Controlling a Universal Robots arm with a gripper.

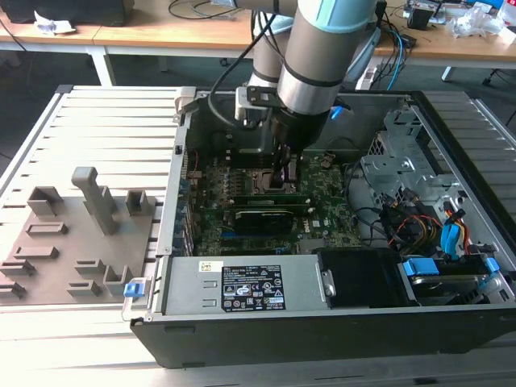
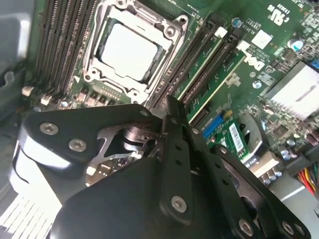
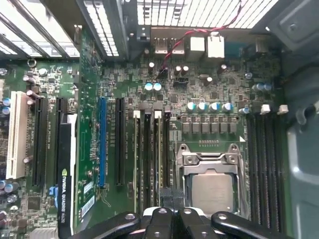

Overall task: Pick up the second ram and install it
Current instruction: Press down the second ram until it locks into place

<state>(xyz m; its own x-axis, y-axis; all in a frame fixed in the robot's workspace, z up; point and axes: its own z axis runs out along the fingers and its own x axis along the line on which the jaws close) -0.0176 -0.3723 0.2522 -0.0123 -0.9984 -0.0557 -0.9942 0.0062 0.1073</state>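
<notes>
Pincer (image 1: pixel 282 179) low inside PC case (image 1: pixel 451 145), just beside CPU socket (image 3: pixel 212 191). Fingers (image 3: pixel 172 196) pressed together over DIMM slots (image 3: pixel 152 149), apparently empty, second ram in its slot; can't confirm. Judgement: keep stick upright, aligned along slot, press evenly.

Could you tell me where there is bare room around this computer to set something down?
The slatted table is bare behind the grey holder blocks on the exterior view's left, and along its front edge below the computer case. Inside the case it is crowded: the arm and gripper hang over the motherboard, with cables and the drive cage on the exterior view's right.
</notes>
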